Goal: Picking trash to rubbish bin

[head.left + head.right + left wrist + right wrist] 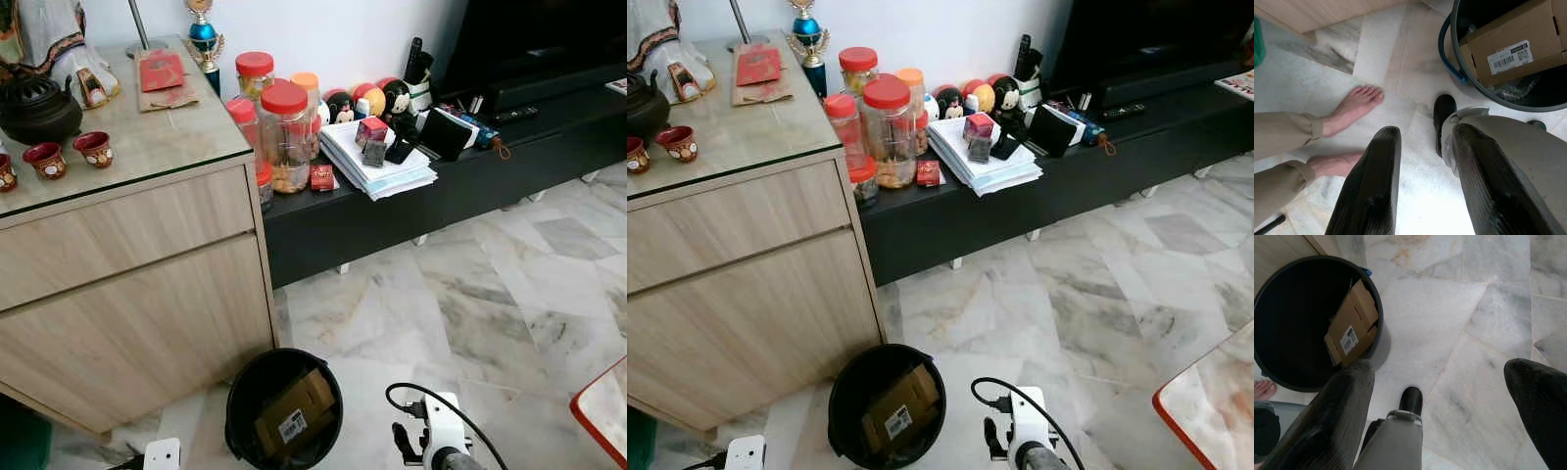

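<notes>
Right wrist view, barcode-labelled cardboard box (1352, 328) in black bin (1380, 340), both grippers spread apart.

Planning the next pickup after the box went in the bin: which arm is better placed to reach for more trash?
Probably right. The right gripper hangs open over bare marble floor beside the bin; the left gripper, also open, hangs near a person's feet.
</notes>
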You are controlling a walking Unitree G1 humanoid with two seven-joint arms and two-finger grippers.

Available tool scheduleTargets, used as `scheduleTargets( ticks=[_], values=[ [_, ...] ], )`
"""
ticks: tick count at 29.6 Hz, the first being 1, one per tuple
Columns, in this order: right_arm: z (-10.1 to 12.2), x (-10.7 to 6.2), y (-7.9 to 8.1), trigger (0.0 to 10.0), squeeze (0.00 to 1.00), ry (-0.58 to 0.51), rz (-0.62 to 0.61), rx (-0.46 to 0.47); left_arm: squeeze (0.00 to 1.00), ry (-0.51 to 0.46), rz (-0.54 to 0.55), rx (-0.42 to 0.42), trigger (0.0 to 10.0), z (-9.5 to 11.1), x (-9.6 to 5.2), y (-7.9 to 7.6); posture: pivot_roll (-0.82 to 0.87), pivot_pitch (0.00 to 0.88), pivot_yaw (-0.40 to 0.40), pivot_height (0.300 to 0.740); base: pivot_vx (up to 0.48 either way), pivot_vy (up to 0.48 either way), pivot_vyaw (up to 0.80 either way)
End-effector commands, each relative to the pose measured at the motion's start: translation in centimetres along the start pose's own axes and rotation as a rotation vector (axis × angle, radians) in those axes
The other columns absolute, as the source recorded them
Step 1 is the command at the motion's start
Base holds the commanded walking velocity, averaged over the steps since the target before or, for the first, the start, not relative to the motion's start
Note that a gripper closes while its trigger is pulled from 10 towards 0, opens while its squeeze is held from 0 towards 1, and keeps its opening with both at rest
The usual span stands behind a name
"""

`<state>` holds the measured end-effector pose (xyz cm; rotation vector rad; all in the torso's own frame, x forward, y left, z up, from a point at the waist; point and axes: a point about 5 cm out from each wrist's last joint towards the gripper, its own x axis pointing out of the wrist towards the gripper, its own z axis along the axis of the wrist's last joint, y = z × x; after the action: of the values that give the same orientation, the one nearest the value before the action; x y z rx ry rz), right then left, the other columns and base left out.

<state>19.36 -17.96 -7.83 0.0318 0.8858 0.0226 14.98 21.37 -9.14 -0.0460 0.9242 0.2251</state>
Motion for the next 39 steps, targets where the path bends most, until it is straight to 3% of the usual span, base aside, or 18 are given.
scheduleTargets(
  ticks=[1,39],
  values=[
    [-0.37,-0.07,-0.02,10.0,0.0,0.012,-0.005,0.006,0.0,0.031,-0.004,0.001,10.0,-0.72,-0.15,0.02,0.0,0.036,-0.018,0.74,-0.244,0.0,0.0],
    [-0.7,-0.17,-0.07,10.0,0.0,0.014,-0.01,0.006,0.0,0.034,-0.022,-0.001,10.0,-0.89,-0.19,-0.23,0.0,0.0,-0.017,0.74,-0.019,0.0,0.0]
  ],
)
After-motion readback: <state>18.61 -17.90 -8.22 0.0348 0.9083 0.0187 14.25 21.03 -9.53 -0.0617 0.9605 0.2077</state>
